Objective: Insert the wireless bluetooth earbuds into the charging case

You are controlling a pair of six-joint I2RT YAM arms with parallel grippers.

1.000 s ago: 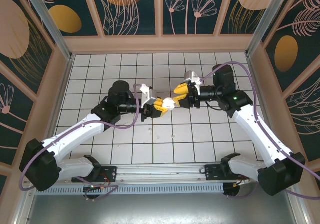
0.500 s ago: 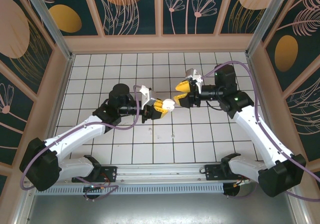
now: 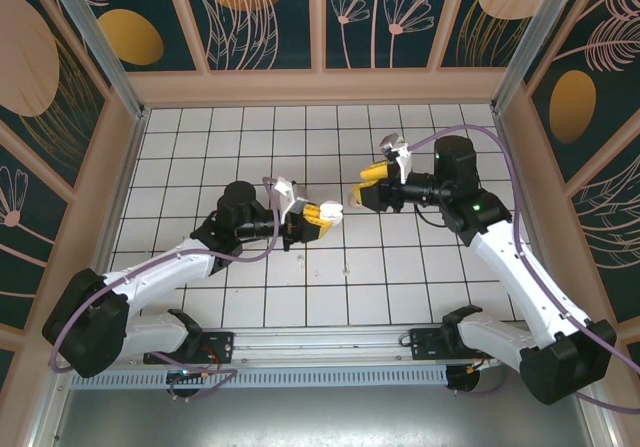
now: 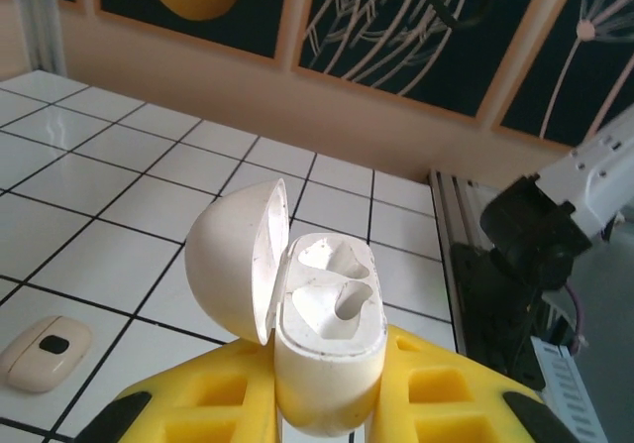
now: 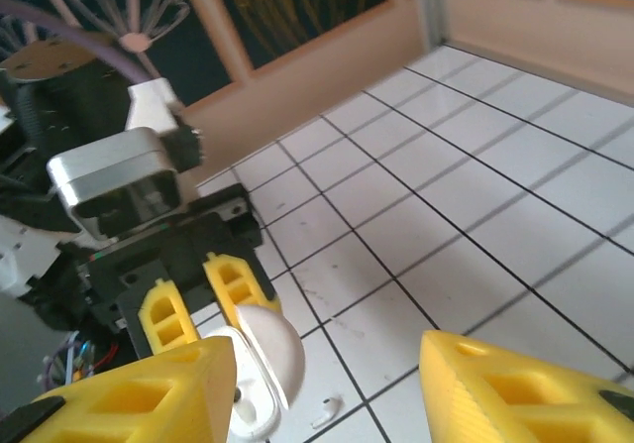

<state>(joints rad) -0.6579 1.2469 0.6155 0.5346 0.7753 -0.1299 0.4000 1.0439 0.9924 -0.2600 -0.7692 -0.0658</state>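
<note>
My left gripper (image 4: 327,403) (image 3: 322,214) is shut on the white charging case (image 4: 329,364) (image 3: 333,210) and holds it upright above the table. Its lid (image 4: 238,257) hangs open to the left. Both sockets (image 4: 332,284) look empty. My right gripper (image 5: 327,393) (image 3: 362,192) stands open a short way to the right of the case, with nothing between its yellow fingers (image 5: 525,388). In the right wrist view the case (image 5: 260,369) faces me. One small white earbud (image 5: 328,412) lies on the tiles just below it.
A small cream rounded piece with a dark oval mark (image 4: 45,352) lies on the white grid table (image 3: 250,137), to the left below the case. Peach walls with dark panels (image 3: 320,82) close in three sides. A metal rail (image 3: 320,342) runs along the near edge.
My right gripper has drawn back to the right, away from the case, and its jaws have spread wider. My left gripper still holds the case in nearly the same spot.
</note>
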